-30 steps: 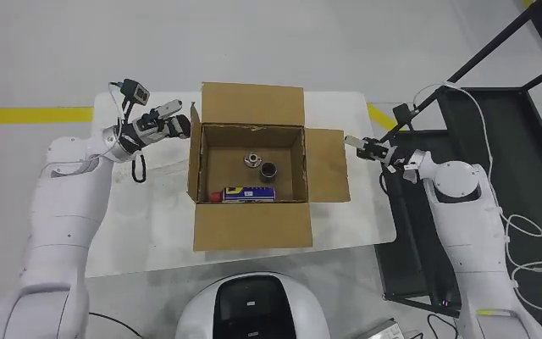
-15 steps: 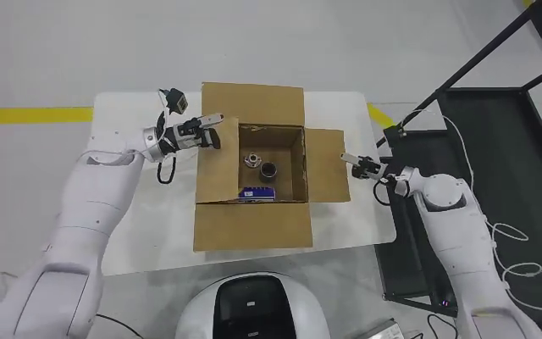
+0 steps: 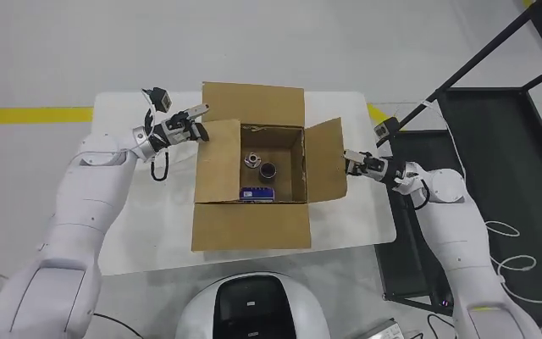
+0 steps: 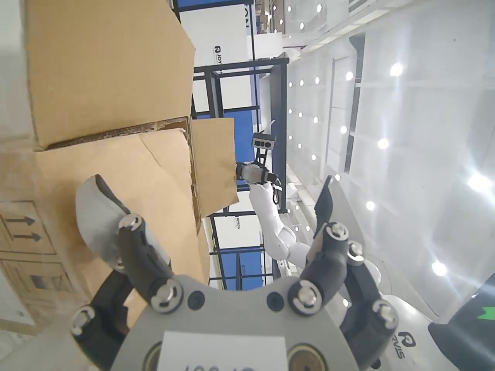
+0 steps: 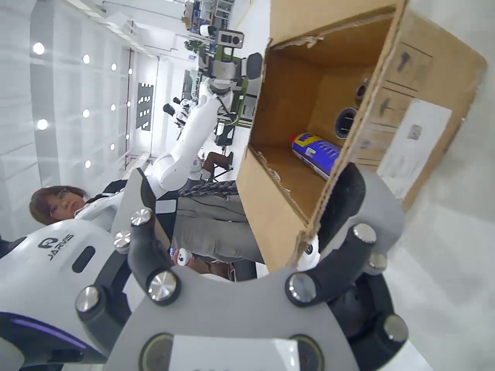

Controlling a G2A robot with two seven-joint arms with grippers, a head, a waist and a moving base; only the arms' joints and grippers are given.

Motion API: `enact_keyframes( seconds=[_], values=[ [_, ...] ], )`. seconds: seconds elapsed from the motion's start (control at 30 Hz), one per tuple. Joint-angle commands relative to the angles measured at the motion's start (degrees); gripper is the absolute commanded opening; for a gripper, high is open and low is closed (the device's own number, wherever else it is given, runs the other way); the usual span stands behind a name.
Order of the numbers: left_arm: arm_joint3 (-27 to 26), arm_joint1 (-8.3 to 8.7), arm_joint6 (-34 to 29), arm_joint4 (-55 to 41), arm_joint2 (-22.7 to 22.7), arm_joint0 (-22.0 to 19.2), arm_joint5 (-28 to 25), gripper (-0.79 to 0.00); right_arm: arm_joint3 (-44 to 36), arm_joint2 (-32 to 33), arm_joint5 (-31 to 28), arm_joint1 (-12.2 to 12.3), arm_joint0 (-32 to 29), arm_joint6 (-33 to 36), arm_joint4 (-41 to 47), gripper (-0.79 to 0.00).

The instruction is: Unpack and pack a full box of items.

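The open cardboard box stands mid-table. Inside lie a blue spray can, a dark cylinder and a small metal part. Its left flap leans in over the opening. My left gripper is open at that flap's far outer corner, and in the left wrist view one finger rests against the cardboard. The right flap is tilted up. My right gripper is open, with the flap's edge running between its fingers. The spray can shows past it.
The white table has bare room left of the box and a narrow strip on its right. A black metal rack stands close beside the table's right edge, behind my right arm.
The left flap went from standing upright to leaning over the opening, with my left gripper following it. The right flap rose from flat as my right gripper came in to its edge.
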Motion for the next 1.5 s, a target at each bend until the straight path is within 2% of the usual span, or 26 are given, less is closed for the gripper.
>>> enact_keyframes(
  seconds=[0.0,0.17,0.37,0.53,0.7,0.83,1.13,1.23,1.33,1.47],
  values=[
    [-0.06,0.19,-0.08,0.26,-0.29,0.18,-0.06,0.000,-1.67,-0.57,0.38,-0.06,0.45,1.00,1.49,0.000],
    [-1.22,0.24,-0.44,0.71,0.00,1.25,0.34,0.000,-5.43,-6.67,2.95,-0.58,2.99,1.93,-3.99,0.000],
    [-2.93,0.08,-0.10,1.32,0.66,2.19,0.37,0.000,-6.36,-14.37,3.73,-1.58,6.99,-3.44,-15.62,0.000],
    [-4.24,0.32,-0.34,2.36,0.64,2.80,0.18,0.000,-6.73,-17.26,4.57,-1.82,8.69,-6.51,-23.43,0.000],
    [-5.03,0.35,-0.01,3.14,0.93,3.22,0.48,0.000,-7.05,-19.11,9.68,-2.01,9.88,-9.58,-27.98,0.000],
    [-5.37,0.43,0.12,3.52,0.91,3.36,0.36,0.000,-7.64,-20.59,11.43,-2.12,10.80,-10.61,-31.34,0.000],
    [-5.26,1.10,-0.03,1.78,-1.40,3.28,-3.00,0.000,-8.73,-22.70,14.55,-2.35,11.26,-12.80,-34.29,0.000],
    [-4.89,1.34,0.01,1.59,-2.12,2.91,-3.90,0.000,-10.12,-22.49,14.87,-2.42,11.13,-13.72,-32.78,0.000],
    [-3.61,1.77,0.89,1.37,-3.50,2.27,-5.41,0.000,-12.19,-19.97,14.52,-2.04,9.57,-13.91,-28.70,0.000],
    [-0.57,2.38,2.91,1.55,-5.44,0.71,-7.92,0.000,-15.37,-13.88,13.44,-0.89,4.45,-12.00,-21.15,0.000]
  ],
)
